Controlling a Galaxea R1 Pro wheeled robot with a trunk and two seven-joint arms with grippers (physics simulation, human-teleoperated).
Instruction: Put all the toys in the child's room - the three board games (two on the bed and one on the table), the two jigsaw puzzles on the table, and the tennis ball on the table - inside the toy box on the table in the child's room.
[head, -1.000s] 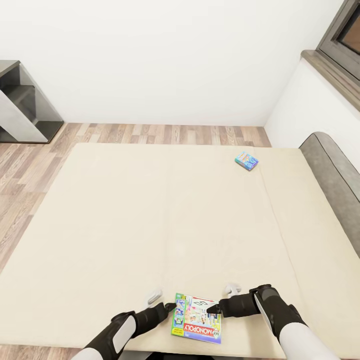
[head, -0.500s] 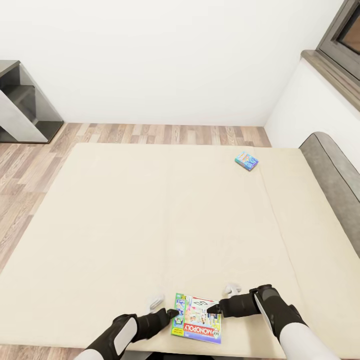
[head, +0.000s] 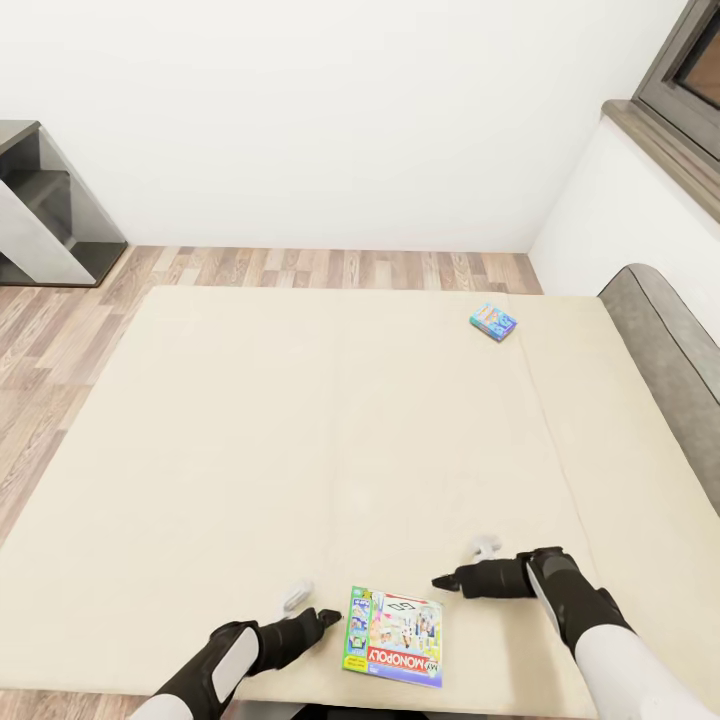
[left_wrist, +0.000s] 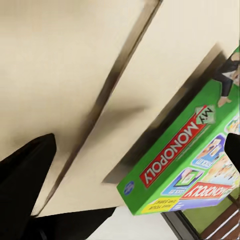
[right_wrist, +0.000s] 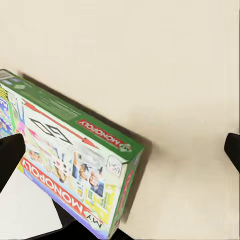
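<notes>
Two board games lie on the bed (head: 250, 430). A green-edged Monopoly box (head: 393, 635) lies flat near the bed's front edge, and a small teal-blue box (head: 493, 322) rests far back on the right. My left gripper (head: 312, 606) is open just left of the Monopoly box, a small gap away from its edge. My right gripper (head: 462, 563) is open above and to the right of the box's far right corner, not touching it. The left wrist view shows the box's green side (left_wrist: 175, 167), and the right wrist view shows its lid (right_wrist: 75, 155), with nothing between the fingers.
A grey padded headboard (head: 670, 340) runs along the bed's right side. Wood-plank floor (head: 330, 268) lies between the bed and the white wall. A grey shelf unit (head: 40, 220) stands at the far left, and a dark window frame (head: 690, 70) is at the upper right.
Both grippers have drawn back from the Monopoly box's edges, the left one to the left and the right one up and to the right. The box stays flat where it was.
</notes>
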